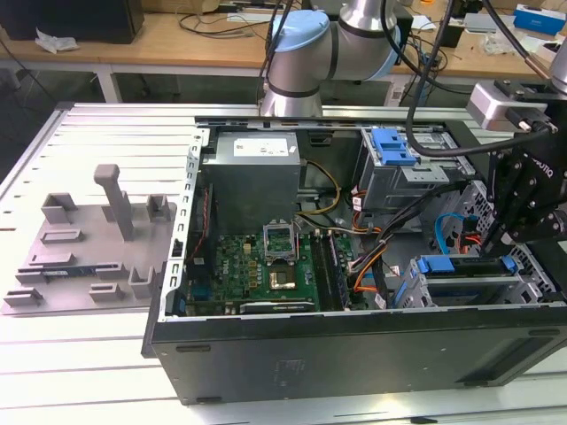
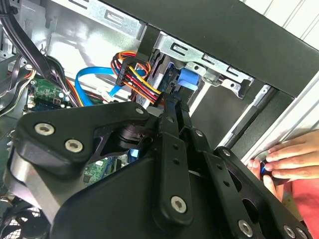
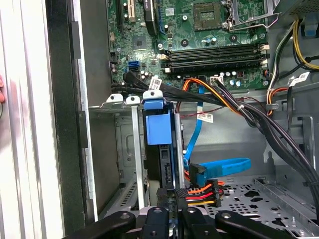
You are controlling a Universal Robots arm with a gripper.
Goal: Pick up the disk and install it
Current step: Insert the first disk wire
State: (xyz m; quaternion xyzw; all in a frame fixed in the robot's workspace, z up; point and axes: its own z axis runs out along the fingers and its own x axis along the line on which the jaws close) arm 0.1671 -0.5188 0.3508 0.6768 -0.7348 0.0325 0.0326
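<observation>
Disk (image 3: 158, 144): you have it standing edge-on in the drive cage (image 3: 133, 149), blue carrier outward, likely held still in the rails.
Fingers (image 3: 172, 211): closed on the disk's rear edge, judging by contact.
Case (image 1: 354, 354): open on the table (image 1: 89, 372), giving access.
Hand (image 2: 294, 159): a person's, holding a small dark object beside the case.

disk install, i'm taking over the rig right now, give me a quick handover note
Hand: low over the drive cage at the exterior view's right; it is nearly closed.
Disk: standing in the cage slot, blue carrier at its end, in line with the hand in the first wrist view.
Done: disk is in the cage.
Left: full seating not confirmed.
Note: a person's hand is beside the case.
</observation>
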